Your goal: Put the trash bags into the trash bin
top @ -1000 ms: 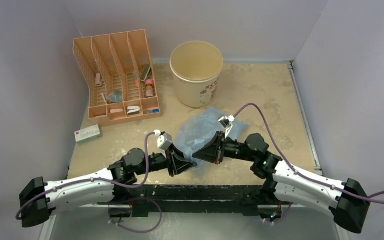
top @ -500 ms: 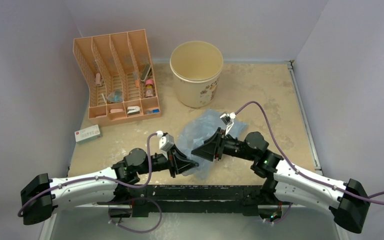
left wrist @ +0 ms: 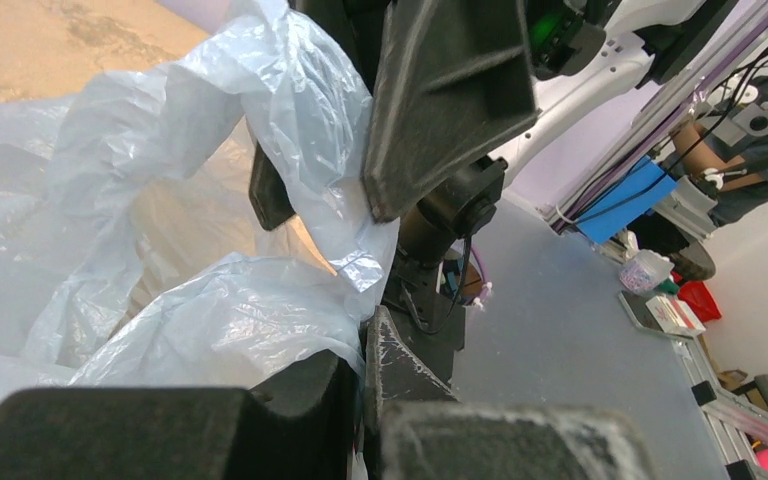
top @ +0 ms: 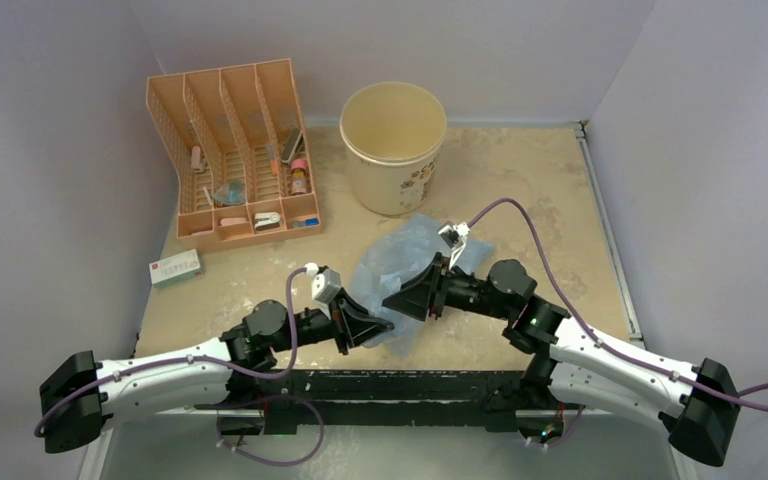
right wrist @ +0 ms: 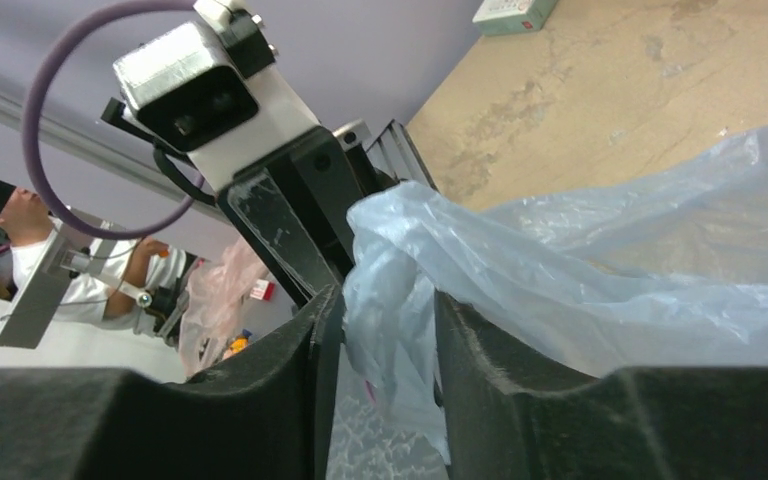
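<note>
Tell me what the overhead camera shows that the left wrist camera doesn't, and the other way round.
Only the overhead view shows the cream trash bin at the far side of the table, the orange rack left of it, and a small white box. Only the left wrist view shows, close up, the left end effector pinched shut on a fold of plastic, plus workshop clutter beyond the table. Both show the light-blue trash bag and the right end effector, its jaws open with plastic between them.
</note>
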